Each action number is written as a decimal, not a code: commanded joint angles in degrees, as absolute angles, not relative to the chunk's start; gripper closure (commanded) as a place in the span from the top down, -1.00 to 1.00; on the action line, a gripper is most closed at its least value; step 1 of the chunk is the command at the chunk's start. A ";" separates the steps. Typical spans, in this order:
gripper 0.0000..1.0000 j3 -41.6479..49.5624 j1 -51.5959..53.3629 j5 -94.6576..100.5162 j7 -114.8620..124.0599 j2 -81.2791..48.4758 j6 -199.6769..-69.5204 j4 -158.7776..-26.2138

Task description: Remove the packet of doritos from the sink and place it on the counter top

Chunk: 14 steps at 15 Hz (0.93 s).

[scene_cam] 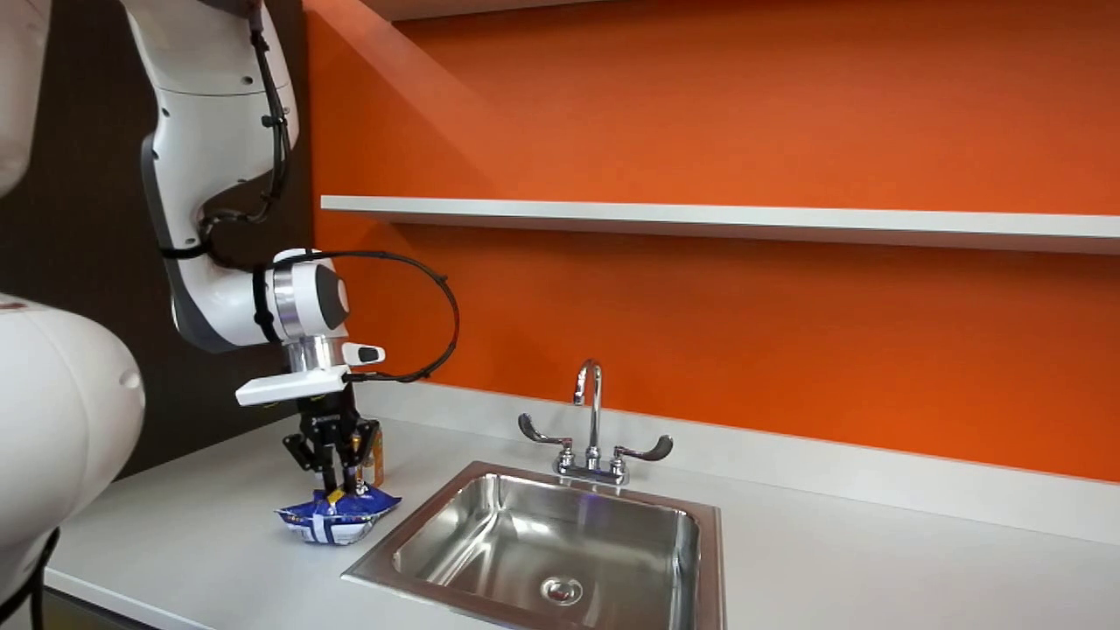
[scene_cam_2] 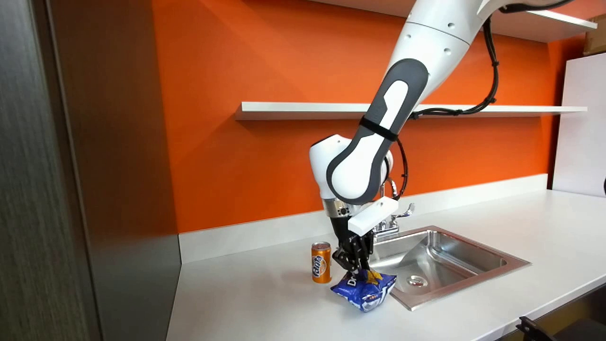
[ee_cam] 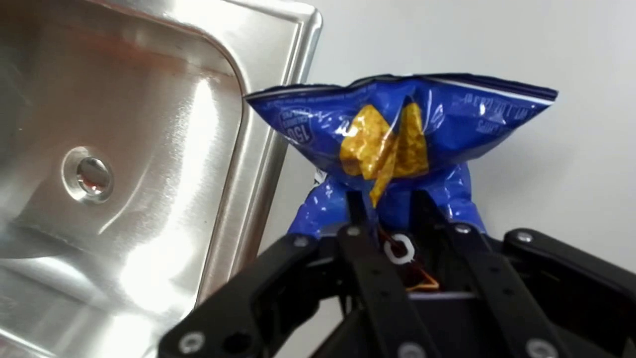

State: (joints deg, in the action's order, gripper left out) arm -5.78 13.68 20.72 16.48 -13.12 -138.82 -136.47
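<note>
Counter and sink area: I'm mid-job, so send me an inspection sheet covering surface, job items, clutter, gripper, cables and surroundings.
Surface: counter top, light grey-white, with the steel sink set into it.
Packet of doritos: beside the sink, outside its basin, resting on the counter top.
Clutter: orange can, upright on the counter top near the gripper.
Gripper: pointing down, opening and letting go of the packet's foil.
Cables: black cable loops out into the air beside the arm; snags: nothing seen.
Surroundings: faucet behind the sink, white shelf on an orange wall.
</note>
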 commanded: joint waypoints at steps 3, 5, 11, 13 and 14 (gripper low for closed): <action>0.52 -5.19 13.00 20.61 16.04 -8.68 -137.27 -137.62; 0.82 -5.06 12.91 20.80 16.81 -6.97 -136.59 -137.85; 1.00 -5.85 12.20 17.04 17.54 -0.56 -135.44 -140.17; 1.00 -5.89 11.78 14.54 18.28 2.16 -135.57 -141.56; 1.00 -5.83 11.50 13.57 18.75 3.69 -135.91 -142.44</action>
